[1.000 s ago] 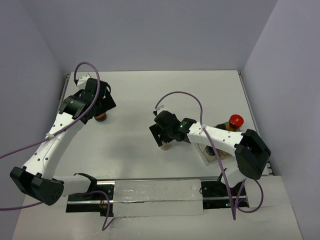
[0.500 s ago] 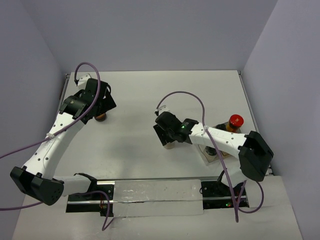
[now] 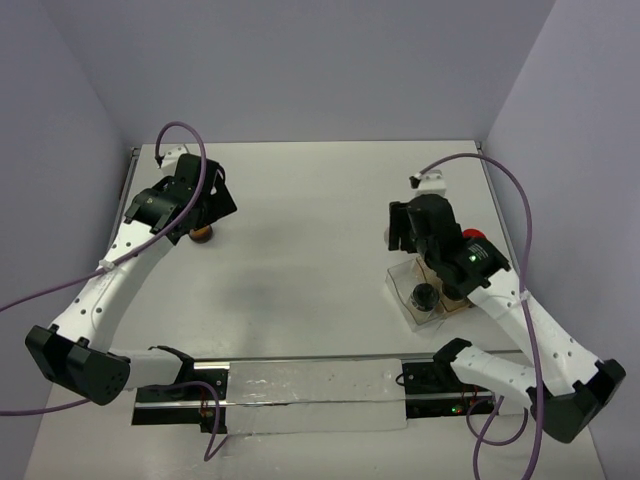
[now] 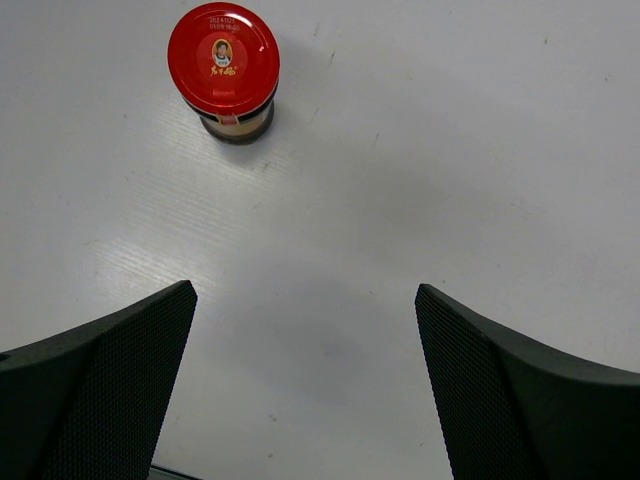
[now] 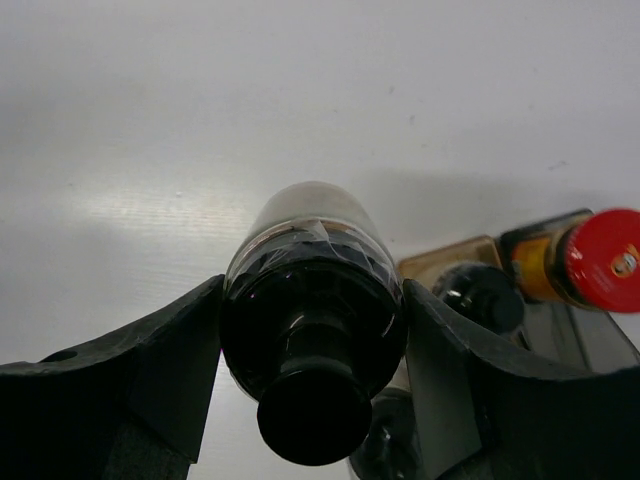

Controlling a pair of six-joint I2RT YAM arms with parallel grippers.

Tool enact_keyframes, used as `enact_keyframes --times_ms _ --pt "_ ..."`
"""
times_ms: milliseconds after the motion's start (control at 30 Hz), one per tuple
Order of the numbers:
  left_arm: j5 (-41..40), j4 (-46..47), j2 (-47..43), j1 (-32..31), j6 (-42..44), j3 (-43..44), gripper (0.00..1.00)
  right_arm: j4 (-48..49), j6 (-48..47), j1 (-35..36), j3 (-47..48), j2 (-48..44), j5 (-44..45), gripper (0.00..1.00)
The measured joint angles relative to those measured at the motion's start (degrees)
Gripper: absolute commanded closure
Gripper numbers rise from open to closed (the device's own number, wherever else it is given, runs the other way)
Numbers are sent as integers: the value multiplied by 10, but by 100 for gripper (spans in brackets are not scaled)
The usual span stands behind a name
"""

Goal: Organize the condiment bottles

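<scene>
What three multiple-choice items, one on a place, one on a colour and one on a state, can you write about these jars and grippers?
1. Where is the red-capped jar relative to the left gripper?
A. clamped in it
B. upright on the table, beyond it
C. lying on its side beneath it

2. Which colour is the cap of the held jar in the right gripper?
A. red
B. white
C. black

3. In which state is the left gripper?
A. open and empty
B. shut on a jar
C. shut on nothing

Key:
1 B: its round cap faces the wrist camera, with bare table before it.
2 C: a dark cap shows between the closed jaws.
3 A: the jaws stand wide apart, with only table between them.
</scene>
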Motion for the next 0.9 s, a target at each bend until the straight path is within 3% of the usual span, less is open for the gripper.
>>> enact_keyframes --times_ms 300,900 --pt "2 1 12 0 1 0 1 -35 0 -60 -118 -34 -43 69" --pt "2 1 12 1 2 0 1 6 0 -75 -178 -12 -81 65"
